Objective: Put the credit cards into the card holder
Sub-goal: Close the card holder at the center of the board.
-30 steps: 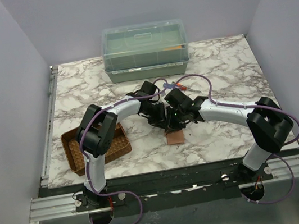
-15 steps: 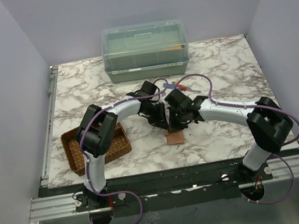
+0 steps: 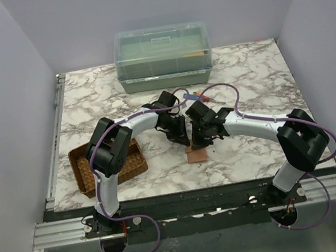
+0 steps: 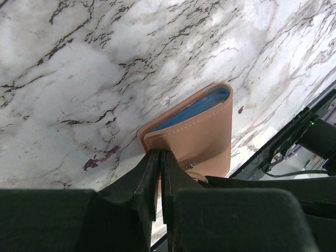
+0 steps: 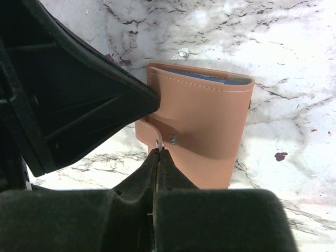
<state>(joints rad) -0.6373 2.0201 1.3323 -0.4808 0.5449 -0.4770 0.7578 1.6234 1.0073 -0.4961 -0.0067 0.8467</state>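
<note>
The tan leather card holder (image 3: 196, 155) lies on the marble table (image 3: 249, 75) just below the middle of the top view, between the tips of the 2 arms, which meet over it. In the left wrist view it sits right of centre, folded shut, with the edge of a light blue card (image 4: 195, 109) showing inside its open end. The left gripper (image 4: 159, 155) has its 2 fingers (image 4: 147, 176) drawn nearly together, with only a thin slit between them, pinching the holder's near corner. In the right wrist view the right gripper (image 5: 159, 153) has its fingers pressed fully together on the small snap tab (image 5: 160, 140) hanging from the holder's lower left edge. The dark tip of the left gripper enters that view from the left and touches the holder's left edge. A brown woven tray (image 3: 107, 167) sits at the lower left of the table, well apart from the holder. A clear plastic box (image 3: 163, 56) stands at the far edge, top centre.
</note>
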